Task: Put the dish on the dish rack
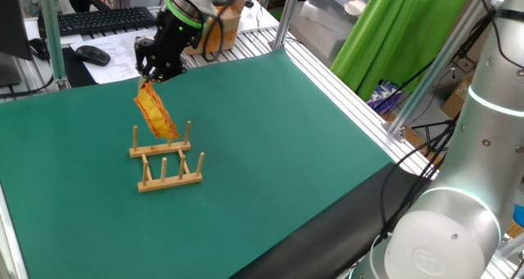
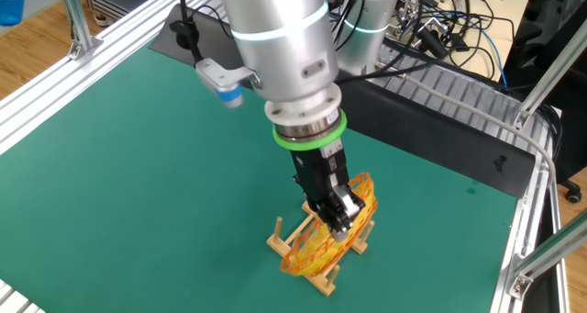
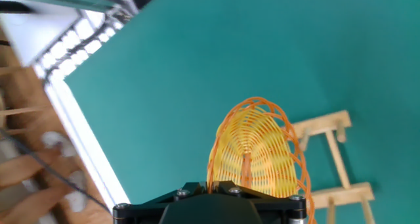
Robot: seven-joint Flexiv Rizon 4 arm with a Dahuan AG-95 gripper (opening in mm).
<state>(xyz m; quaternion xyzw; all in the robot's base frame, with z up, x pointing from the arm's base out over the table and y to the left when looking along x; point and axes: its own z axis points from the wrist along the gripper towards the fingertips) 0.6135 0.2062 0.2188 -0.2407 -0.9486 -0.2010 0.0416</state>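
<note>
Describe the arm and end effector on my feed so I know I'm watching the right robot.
The arm is a thick silver-grey cylinder of rounded segments, with a glowing pale band around one link and a bright green ring at the wrist. Below the ring sits a compact black end effector with metal fittings. A small grey-and-blue fitting juts from the arm's side. Black cables trail behind its base.

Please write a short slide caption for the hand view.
Gripper holding the woven wicker dish edge-on above the green mat, beside the wooden dish rack.
</note>
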